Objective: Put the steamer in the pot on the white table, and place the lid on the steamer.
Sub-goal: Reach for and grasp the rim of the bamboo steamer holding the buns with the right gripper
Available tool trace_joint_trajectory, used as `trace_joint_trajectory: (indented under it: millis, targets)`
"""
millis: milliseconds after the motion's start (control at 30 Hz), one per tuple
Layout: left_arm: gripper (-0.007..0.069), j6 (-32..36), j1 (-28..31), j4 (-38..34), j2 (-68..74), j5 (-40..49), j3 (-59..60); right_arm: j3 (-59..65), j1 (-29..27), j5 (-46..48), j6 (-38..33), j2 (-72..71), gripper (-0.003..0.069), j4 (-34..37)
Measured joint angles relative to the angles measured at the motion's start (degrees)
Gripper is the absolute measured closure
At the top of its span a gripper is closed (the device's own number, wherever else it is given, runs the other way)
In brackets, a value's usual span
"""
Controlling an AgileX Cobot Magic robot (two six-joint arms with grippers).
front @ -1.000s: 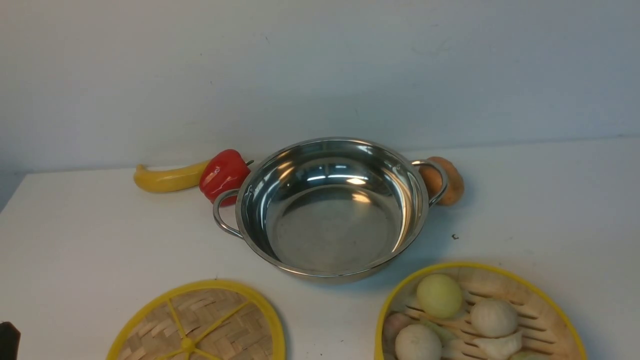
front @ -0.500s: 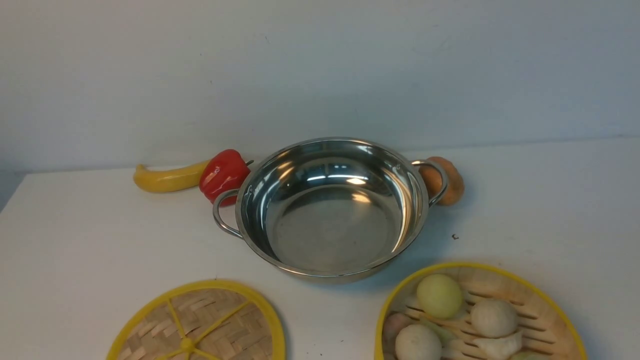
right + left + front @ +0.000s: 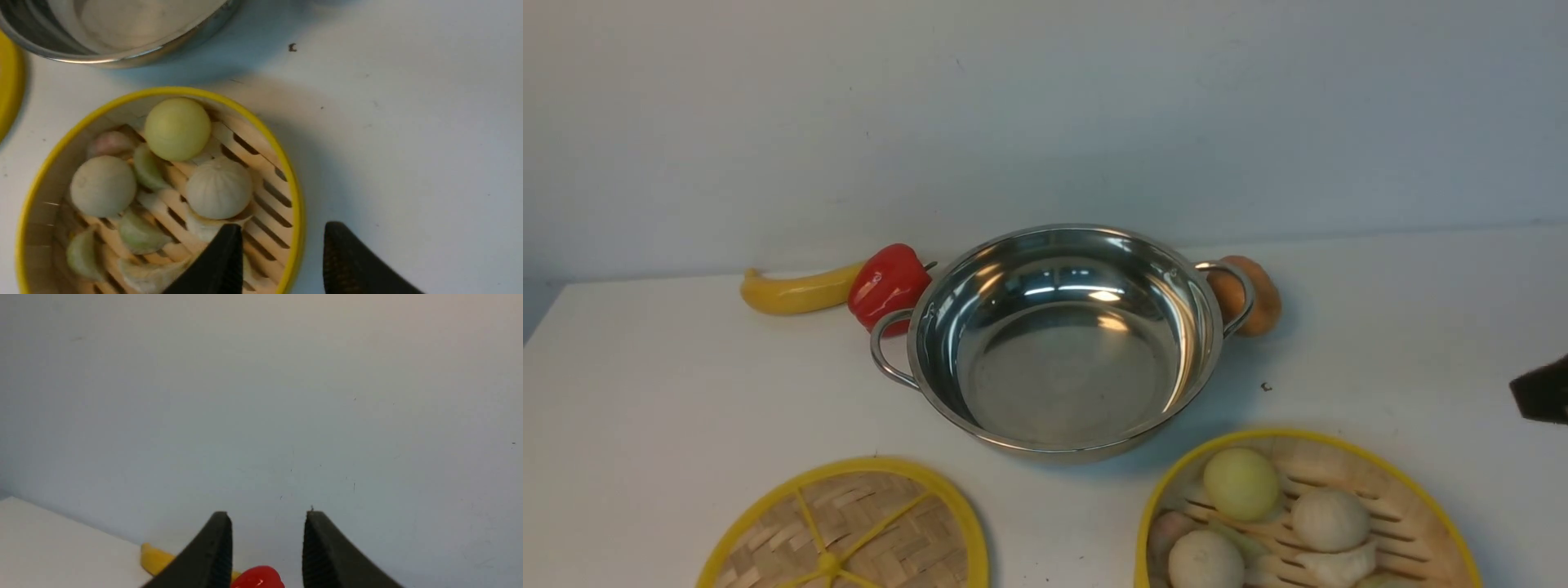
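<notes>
While the steamer (image 3: pixel 1327 453) sits at the near right of the white desk (image 3: pixel 670 384), the right pincer (image 3: pixel 282 226) is above its rim. The jaws are released and straddle the rim, one finger over the slatted floor and the other over the desk outside, grasping nothing. I cannot tell how high it hangs above the rim. Inside the steamer lie a yellow-green ball (image 3: pixel 1240 482), a pleated white bun (image 3: pixel 1330 518), another pale bun (image 3: pixel 1205 559) and several greenish dumplings (image 3: pixel 139 234).

The stainless-steel pot (image 3: pixel 1062 384) stands mid-desk, just beyond the steamer, and only a strip of bare desk parts the two. Its polished floor mirrors the light. The lid (image 3: pixel 866 523) lies flat at the near left, apart from both the pot and the steamer.

Three things crowd the pot's far side. A red bell pepper (image 3: pixel 888 282) is against its left loop handle, and a yellow banana (image 3: pixel 796 292) lies just left of the pepper, by the grey wall (image 3: pixel 1045 106). A brownish-orange rounded item (image 3: pixel 1262 294) is tucked behind the right handle. A small dark speck (image 3: pixel 1265 387) marks the desk between that handle and the steamer.

The left pincer (image 3: pixel 266 514) is raised and faces the wall, with the pepper and banana low in its view. Its jaws are released and nothing is between them.
</notes>
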Motion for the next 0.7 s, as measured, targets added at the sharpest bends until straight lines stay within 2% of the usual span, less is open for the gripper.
trace_joint_trajectory:
  millis: [167, 267, 333, 567, 700]
  targets:
    - [0.0384, -0.53, 0.0, 0.0, 0.0, 2.92, 0.0, -4.62, 0.0, 2.31, 0.89, 9.15, 0.0274, -2.01]
    - [0.0384, -0.16, 0.0, 0.0, 0.0, 4.72, 0.0, -5.04, 0.39, 3.36, 0.89, 13.87, 0.0253, -2.07]
    - [0.0384, -0.04, 0.0, 0.0, 0.0, 5.36, 0.0, -5.09, 1.07, 4.01, 0.84, 15.5, 0.025, -2.46]
    - [0.0384, 0.26, 0.0, 0.0, 0.0, 6.54, 0.0, -5.09, 9.79, 5.87, 1.72, 21.66, 0.0246, -10.57]
    - [0.0384, 0.32, 0.0, 0.0, 0.0, 6.65, 0.0, -5.09, 10.65, 5.46, 3.47, 22.48, 0.0245, -12.12]
